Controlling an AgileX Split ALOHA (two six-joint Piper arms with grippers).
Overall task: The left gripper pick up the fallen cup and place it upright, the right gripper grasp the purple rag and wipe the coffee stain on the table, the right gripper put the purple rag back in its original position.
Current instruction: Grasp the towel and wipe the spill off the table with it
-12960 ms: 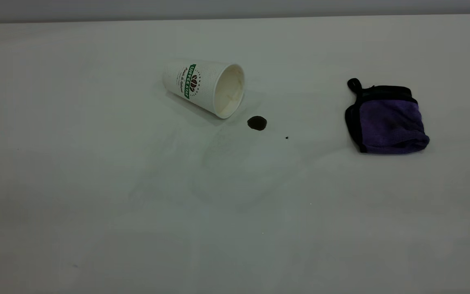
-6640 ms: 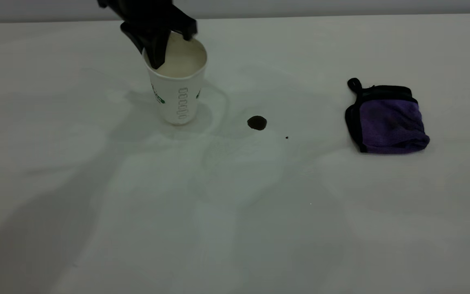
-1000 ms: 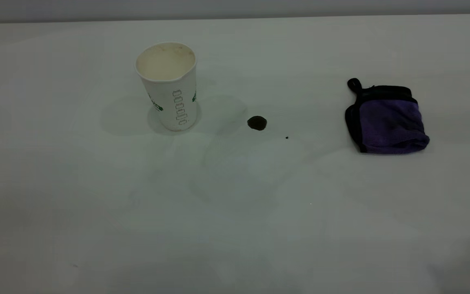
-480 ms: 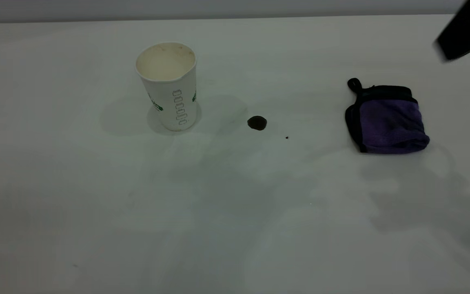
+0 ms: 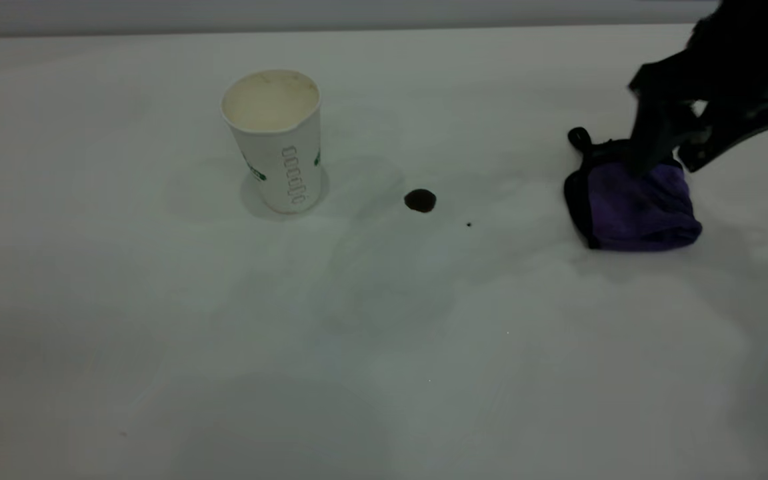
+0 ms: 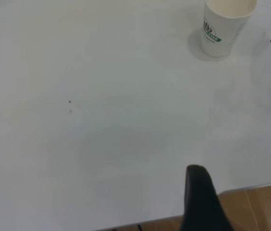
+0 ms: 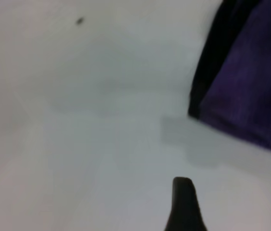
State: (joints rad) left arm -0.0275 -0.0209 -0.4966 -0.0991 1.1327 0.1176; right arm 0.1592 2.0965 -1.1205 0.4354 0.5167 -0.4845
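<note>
With the cup (image 5: 273, 139) upright at ten o'clock, we hover the right gripper (image 5: 665, 165), jaws apart, over the purple rag (image 5: 637, 208), needing closure next.

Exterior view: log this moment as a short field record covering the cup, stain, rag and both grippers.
cup: upright on the table, mouth up
coffee stain: unwiped, between cup and rag
purple rag: flat on the table, folded
right gripper: over the rag's far edge, fingers apart, rag not lifted
left gripper: away from the cup, near the table edge; only one finger shows
step done: cup set upright
</note>
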